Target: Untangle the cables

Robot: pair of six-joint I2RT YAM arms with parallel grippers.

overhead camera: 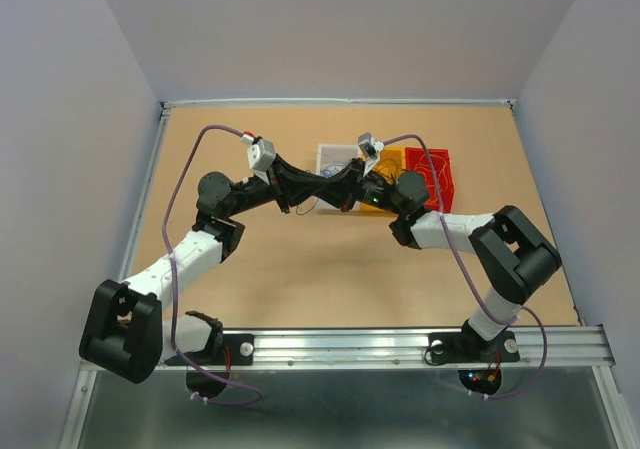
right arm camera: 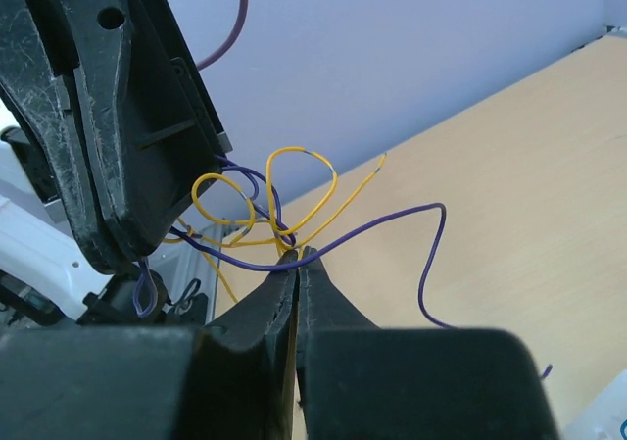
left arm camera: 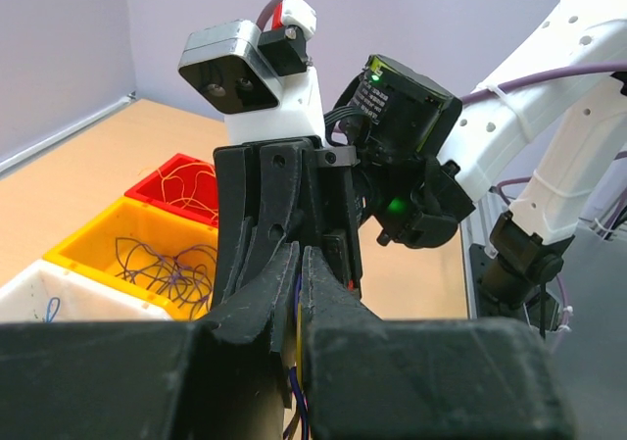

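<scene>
Lavender wall (right arm camera: 411, 58) behind tangled cables (right arm camera: 277, 226)

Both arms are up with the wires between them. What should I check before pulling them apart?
1. Grip of left end effector on the cables: ok.
2. Grip of right end effector on the cables: ok, shut at the tangle.
3. Right side pinches one strand only: cannot tell.
4. Yellow and blue strands separated: not ok, looped together.
5. Drop spot, the yellow bin, in view: ok.
</scene>
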